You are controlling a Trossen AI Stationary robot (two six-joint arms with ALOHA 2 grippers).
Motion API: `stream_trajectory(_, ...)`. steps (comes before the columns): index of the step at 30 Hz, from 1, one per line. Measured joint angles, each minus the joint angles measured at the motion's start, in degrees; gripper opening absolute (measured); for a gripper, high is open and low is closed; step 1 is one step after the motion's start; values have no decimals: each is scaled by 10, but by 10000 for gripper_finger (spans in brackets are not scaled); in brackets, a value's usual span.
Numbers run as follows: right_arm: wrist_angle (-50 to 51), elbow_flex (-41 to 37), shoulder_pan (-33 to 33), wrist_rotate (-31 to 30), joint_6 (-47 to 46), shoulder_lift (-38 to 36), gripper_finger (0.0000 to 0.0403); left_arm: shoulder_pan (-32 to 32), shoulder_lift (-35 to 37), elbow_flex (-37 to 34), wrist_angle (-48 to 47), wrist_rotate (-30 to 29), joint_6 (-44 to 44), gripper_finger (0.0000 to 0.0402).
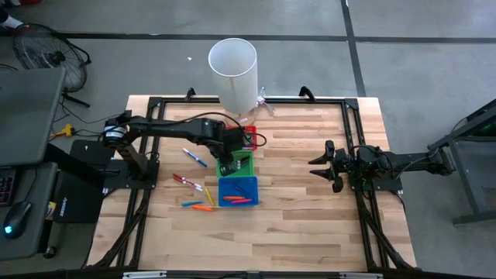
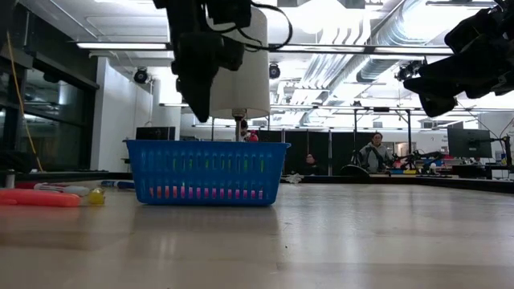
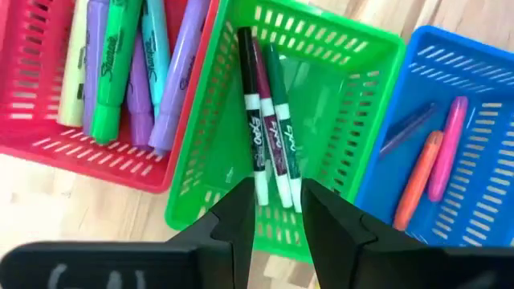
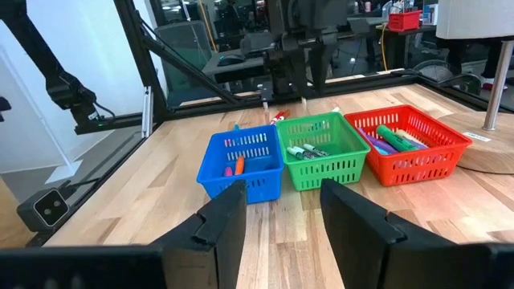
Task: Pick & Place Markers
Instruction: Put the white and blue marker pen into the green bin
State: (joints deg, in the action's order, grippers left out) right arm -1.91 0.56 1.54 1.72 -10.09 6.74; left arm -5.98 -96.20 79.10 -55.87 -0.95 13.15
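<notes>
Three bins in a row near the middle of the table (image 1: 310, 232), closer to its left side and running from the far edge toward the near edge: red bin (image 3: 48, 136), green bin (image 3: 209, 201), blue bin (image 1: 237, 191).

In the red bin: several fat markers (image 3: 108, 72) lying side by side, green, purple, pale yellow and light blue.

In the green bin: three thin dry-erase markers (image 3: 273, 128) lying together, one black, one dark red, one green, white barrels touching.

In the blue bin: an orange marker (image 3: 419, 178), a pink one (image 3: 446, 144) just beside it, and a purple one (image 3: 411, 127) near them.

Loose markers (image 1: 194, 183) on the bare wood left of the blue and green bins: blue, red-and-white, yellow, orange.

Left gripper (image 3: 277, 210) above the green bin, jaws a small way apart, nothing between them, pointing down at the three thin markers.

Right gripper (image 1: 325, 166) near the right edge of the table, well apart from the bins, jaws partly open and empty.

White cylinder (image 1: 232, 71) standing by the far edge, behind the red bin.
</notes>
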Motion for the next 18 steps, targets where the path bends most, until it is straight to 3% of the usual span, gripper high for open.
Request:
stream_trajectory(8, 0, 0, 0, 0, -1, 0, 149, 0, 39, -46, -56, 19, 17, 99)
stream_trajectory(12, 0, 0, 0, 0, 0, 0, 149, 0, 50, -84, -58, 32, 66, 99)
stream_trajectory(18, 0, 0, 0, 0, -1, 0, 149, 0, 77, -151, -44, 39, 66, 99)
